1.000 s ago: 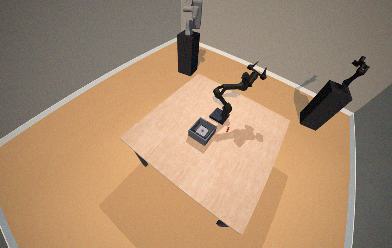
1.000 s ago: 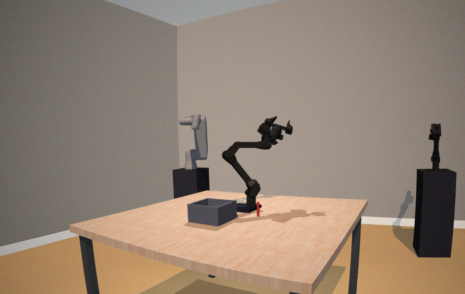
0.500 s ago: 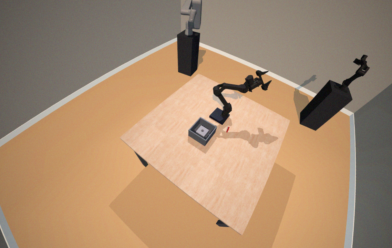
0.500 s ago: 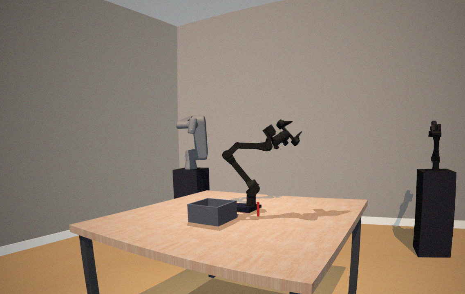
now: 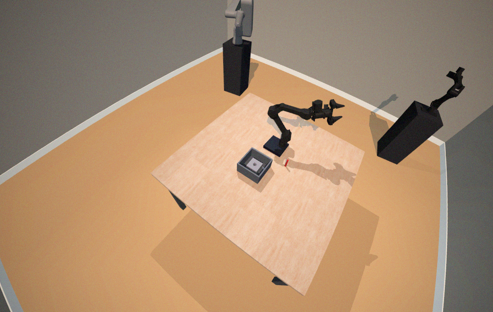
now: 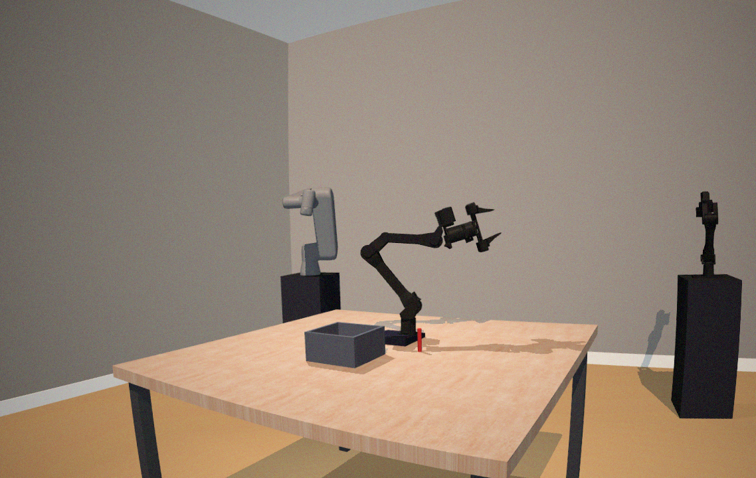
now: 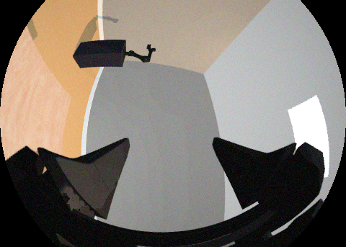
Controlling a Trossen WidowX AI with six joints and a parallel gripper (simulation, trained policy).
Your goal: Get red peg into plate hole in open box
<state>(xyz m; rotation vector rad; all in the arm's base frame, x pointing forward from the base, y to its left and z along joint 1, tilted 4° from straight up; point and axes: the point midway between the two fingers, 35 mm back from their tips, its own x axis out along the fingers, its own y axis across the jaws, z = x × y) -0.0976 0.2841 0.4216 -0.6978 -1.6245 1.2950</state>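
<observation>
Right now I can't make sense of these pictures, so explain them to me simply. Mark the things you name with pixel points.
The machine is one black jointed arm bolted to the table (image 5: 217, 209) (image 6: 321, 392). Top looks down from high up; exterior looks across from the side; wrist rides on the arm, looking past its gripper (image 5: 343, 111) (image 6: 497, 221) (image 7: 171, 139).

On the table, an open gray box (image 5: 247, 173) (image 6: 329, 349) has a pale plate (image 5: 251, 167) inside, and a red peg (image 5: 286, 163) (image 6: 419, 340) stands upright beside the box. The gripper is open, holding nothing.
</observation>
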